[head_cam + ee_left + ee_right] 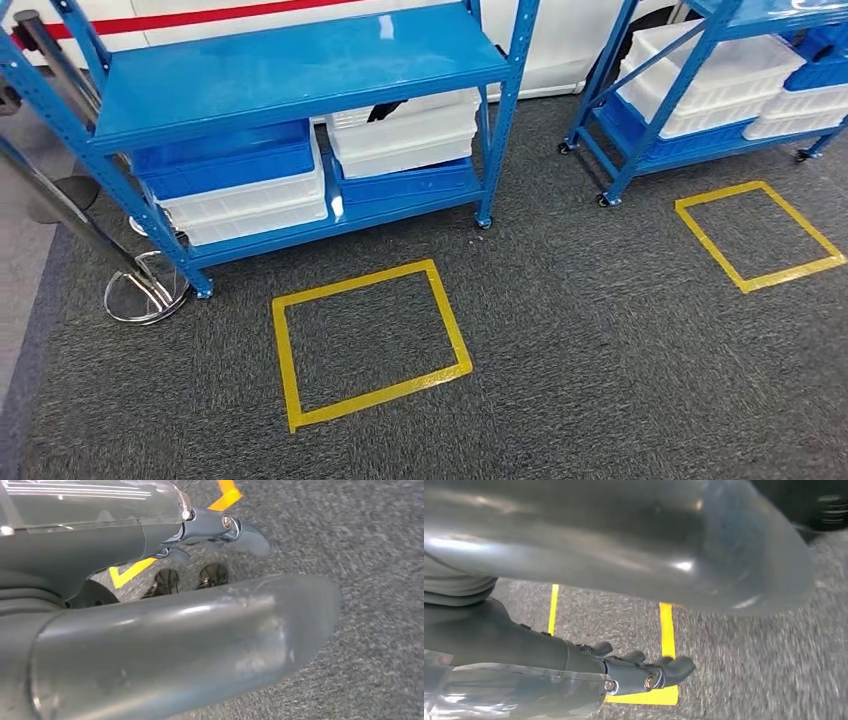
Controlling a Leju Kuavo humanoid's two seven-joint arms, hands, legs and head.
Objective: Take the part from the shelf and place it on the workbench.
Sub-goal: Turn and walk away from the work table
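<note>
**Desk:** What are the hands doing?

**Op:** My left hand [150, 620] holds nothing. Its fingers [240, 530] are stretched out, apart from the thumb. The right hand [599, 540] is the same, with its fingers [674, 669] loosely extended and nothing in them.

**Desk:** What's around them?

**Op:** Carpet [360, 580] lies below the left hand, and yellow tape [227, 492] makes a corner under its fingers. Under the right hand, two strips of tape [667, 630] run along the carpet, and its fingertips sit over the corner where they join. Nothing touches either hand.

**Desk:** And the part?

**Op:** I can't make it out. In the head view the near shelf [300, 60] has a bare top deck. Below that, a blue crate [225, 160] sits on a white crate [250, 205], and beside them white crates [405, 135] sit on another blue one [405, 183]. I can't see into any of them.

**Desk:** Any room to move?

**Op:** There's open carpet in front of the shelf, with a taped square [350, 281] just before its lower deck. A second shelf [650, 120] on castors stands well apart, with its own square [710, 247] in front.

**Desk:** Any obstacles?

**Op:** A chrome stand base [150, 285] sits just beside the near shelf's corner leg, and its pole [70, 212] slants across that end
</note>
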